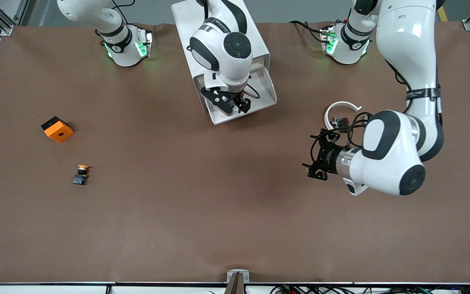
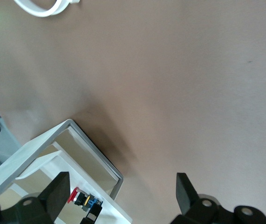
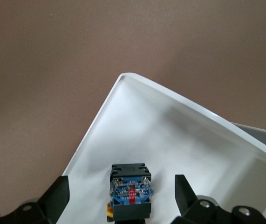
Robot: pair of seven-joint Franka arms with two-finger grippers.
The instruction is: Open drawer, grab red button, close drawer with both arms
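The white cabinet point(image 1: 186, 24) stands between the two arm bases, and its drawer point(image 1: 223, 119) is pulled out toward the front camera. My right gripper point(image 1: 237, 107) is down in the open drawer. In the right wrist view its open fingers point(image 3: 58, 198) stand on either side of the button point(image 3: 130, 191), with gaps on both sides. The button rests on the drawer floor point(image 3: 170, 121), its blue block facing that camera. My left gripper point(image 1: 310, 157) is open and empty, high over bare table toward the left arm's end. The left wrist view shows the button's red cap point(image 2: 72, 196) in the drawer point(image 2: 109, 205).
An orange cube with a hole point(image 1: 57, 129) and a yellow-capped button point(image 1: 81, 174) lie toward the right arm's end. A white open ring point(image 1: 341, 107), also in the left wrist view point(image 2: 42, 7), lies on the table by the left arm.
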